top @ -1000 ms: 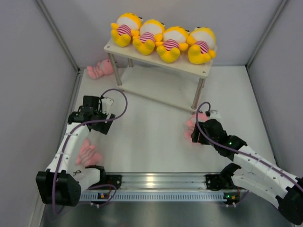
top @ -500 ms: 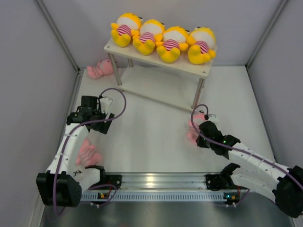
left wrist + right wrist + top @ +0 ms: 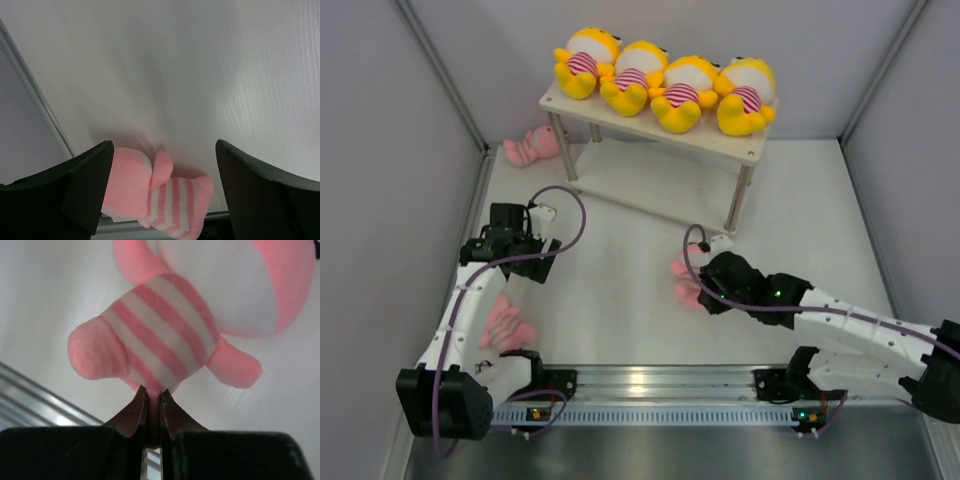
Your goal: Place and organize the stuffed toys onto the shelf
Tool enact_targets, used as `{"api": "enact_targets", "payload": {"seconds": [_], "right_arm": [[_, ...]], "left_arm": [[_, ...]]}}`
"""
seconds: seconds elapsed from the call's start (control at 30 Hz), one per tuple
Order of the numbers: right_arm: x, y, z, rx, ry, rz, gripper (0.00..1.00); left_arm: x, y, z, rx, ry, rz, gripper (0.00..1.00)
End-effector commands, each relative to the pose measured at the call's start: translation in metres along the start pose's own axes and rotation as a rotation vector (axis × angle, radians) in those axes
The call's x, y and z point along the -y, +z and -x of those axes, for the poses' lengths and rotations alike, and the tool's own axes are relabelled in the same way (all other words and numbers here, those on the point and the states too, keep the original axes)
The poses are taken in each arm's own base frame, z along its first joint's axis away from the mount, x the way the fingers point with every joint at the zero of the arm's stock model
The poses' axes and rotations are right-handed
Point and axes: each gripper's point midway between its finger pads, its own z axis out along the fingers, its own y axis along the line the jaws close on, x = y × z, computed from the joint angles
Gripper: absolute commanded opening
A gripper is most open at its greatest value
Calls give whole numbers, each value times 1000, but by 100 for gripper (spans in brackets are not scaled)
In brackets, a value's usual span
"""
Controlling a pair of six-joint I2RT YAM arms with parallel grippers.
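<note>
Shelf stands at the far side of the tabletop, and four yellow toys sit abreast on its top board, close together, striped bellies facing the arms. Nothing can be made out on the lower tier from above.

Right pincer is closed tight on a pink toy. In the wrist view the two fingers meet with hardly a gap and pinch the cloth at the lower edge of its striped belly, with the head beyond and a foot sticking out to the left and an arm to the right. From above, this toy is in front of the shelf's right front leg, near it but apart. Whether it rests on the tabletop or hangs just clear of it I cannot tell.

Left pincer is spread wide with nothing in it. A second pink toy lies on the tabletop close to the left wall, beside the left arm's base. In the wrist view it shows low between the two fingers, and neither finger touches it.

A third pink toy lies on the tabletop at the far left, just beside the shelf's left legs and near the left wall.
</note>
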Motion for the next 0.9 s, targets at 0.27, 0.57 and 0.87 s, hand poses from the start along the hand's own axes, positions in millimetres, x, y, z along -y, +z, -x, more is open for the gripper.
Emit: {"api": "enact_targets", "payload": {"seconds": [0.27,0.57,0.87], "right_arm": [[-160,15,110,265,-311,185,0],[-182,87,248,496,-159,42,0],[-161,170,321,574,-64,-82,0]], "left_arm": [[-22,-10,10,52,-38,86,89],[-33,-14,6,60,-85,104,89],[-32,-6,7,33,-78,85,89]]}}
